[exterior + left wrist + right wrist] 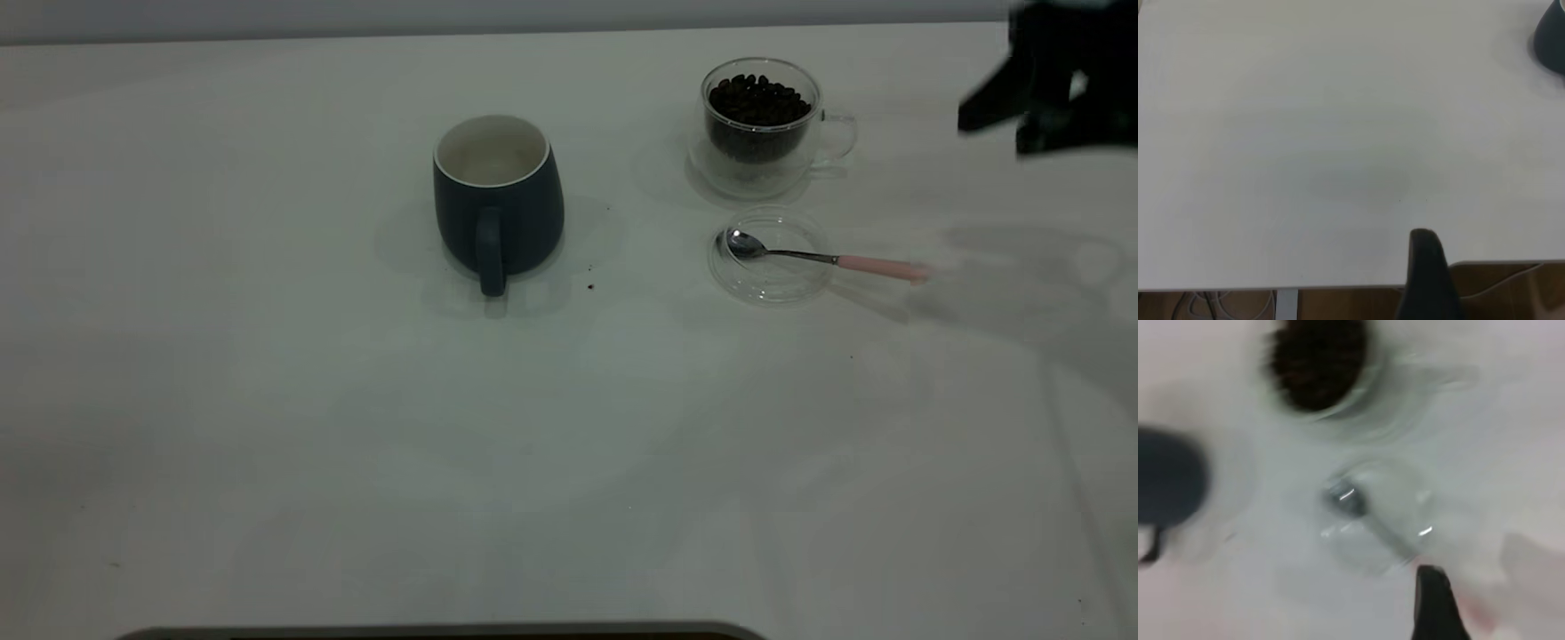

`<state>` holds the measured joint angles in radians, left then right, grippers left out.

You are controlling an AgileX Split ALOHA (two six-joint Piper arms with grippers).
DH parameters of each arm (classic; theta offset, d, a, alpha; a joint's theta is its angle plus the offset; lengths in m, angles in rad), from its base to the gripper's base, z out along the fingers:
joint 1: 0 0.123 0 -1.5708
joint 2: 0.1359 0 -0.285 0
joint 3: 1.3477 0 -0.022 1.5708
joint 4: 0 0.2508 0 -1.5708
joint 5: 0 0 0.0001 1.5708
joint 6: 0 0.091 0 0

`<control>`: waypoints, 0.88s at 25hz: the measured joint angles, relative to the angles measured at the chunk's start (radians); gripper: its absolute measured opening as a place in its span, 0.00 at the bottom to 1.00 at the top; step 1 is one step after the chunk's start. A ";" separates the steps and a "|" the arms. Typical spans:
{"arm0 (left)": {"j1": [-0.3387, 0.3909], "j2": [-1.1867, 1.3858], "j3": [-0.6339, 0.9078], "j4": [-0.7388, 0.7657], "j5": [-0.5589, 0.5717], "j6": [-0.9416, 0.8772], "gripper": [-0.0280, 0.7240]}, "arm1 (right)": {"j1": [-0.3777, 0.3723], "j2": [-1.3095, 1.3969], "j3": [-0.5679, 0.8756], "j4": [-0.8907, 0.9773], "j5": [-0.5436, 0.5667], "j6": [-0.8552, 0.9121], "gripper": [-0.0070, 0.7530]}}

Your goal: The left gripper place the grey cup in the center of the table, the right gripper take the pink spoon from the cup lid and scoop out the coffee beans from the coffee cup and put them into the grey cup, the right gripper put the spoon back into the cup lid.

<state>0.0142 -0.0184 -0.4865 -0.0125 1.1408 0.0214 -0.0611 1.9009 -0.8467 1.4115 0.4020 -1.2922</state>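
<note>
The grey cup (498, 200) stands upright near the middle of the table (267, 400), handle toward the near edge, inside looking empty. To its right, the coffee cup (763, 124) holds coffee beans (758, 100). In front of it lies the cup lid (772, 256) with the pink spoon (822, 258) across it, bowl in the lid, pink handle pointing right. My right gripper (994, 133) hovers open at the far right, above and apart from the spoon handle (1478, 613). Of my left gripper only one black finger (1426, 267) shows, over the table edge, far from the grey cup (1550, 40).
A few dark specks (591, 286) lie right of the grey cup. A dark rim (444, 631) runs along the near table edge. Wide bare tabletop spreads left and in front.
</note>
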 joint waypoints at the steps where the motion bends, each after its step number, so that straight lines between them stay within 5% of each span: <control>1: 0.000 0.000 0.000 0.000 0.000 0.000 0.79 | 0.029 -0.076 0.022 -0.112 0.006 0.107 0.66; 10: 0.000 0.000 0.000 0.000 0.000 0.001 0.79 | 0.193 -0.553 0.105 -1.250 0.477 1.189 0.65; 14: 0.000 0.000 0.000 0.000 0.000 0.001 0.79 | 0.221 -0.762 0.184 -1.428 0.583 1.373 0.65; 22: 0.000 0.000 0.000 0.000 0.000 0.001 0.79 | 0.218 -1.110 0.373 -1.456 0.676 1.403 0.65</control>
<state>0.0142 -0.0184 -0.4865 -0.0125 1.1408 0.0225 0.1565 0.7906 -0.4734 -0.0449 1.0779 0.1109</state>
